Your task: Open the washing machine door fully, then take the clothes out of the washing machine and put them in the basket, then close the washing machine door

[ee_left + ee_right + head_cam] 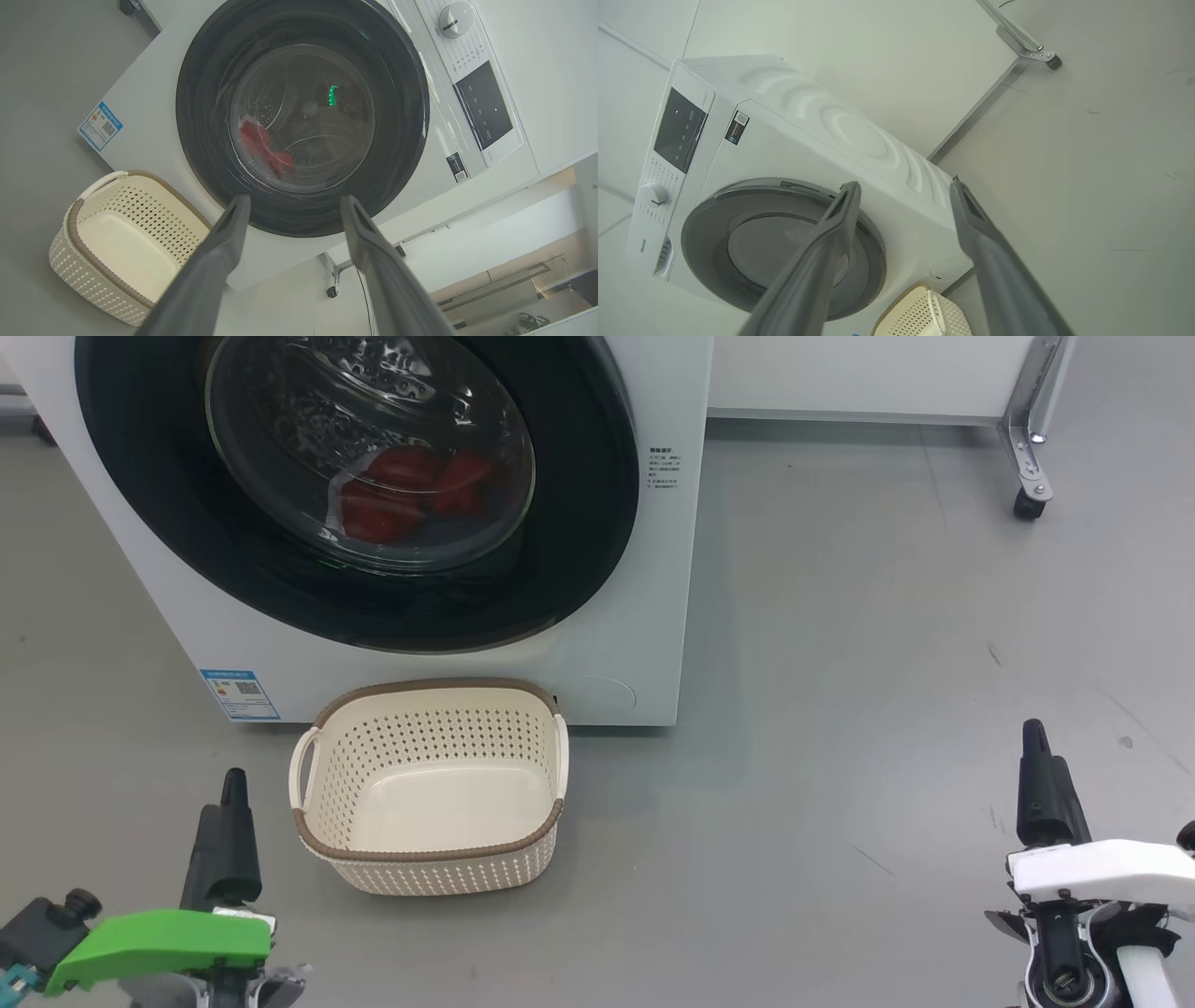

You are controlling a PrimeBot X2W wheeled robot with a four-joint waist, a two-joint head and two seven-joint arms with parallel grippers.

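Nearest me, left gripper [292, 200] and right gripper [903, 184] hang low with jaws wide apart, holding nothing, then the basket [439, 873] just before the washing machine [653, 644] — washing machine door [579, 523] shut, red clothes [401, 490] behind its glass.

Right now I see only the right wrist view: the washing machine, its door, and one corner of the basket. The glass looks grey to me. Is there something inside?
Observer: Yes. Behind the glass of the door, red clothes lie low inside the washing machine.
Operator: Thank you. Is the basket empty?
Observer: The basket holds nothing. It stands right in front of the washing machine, below the door.
Operator: And the left hand, where is it?
Observer: The left hand is open and holds nothing. It is aimed at the door without touching it.
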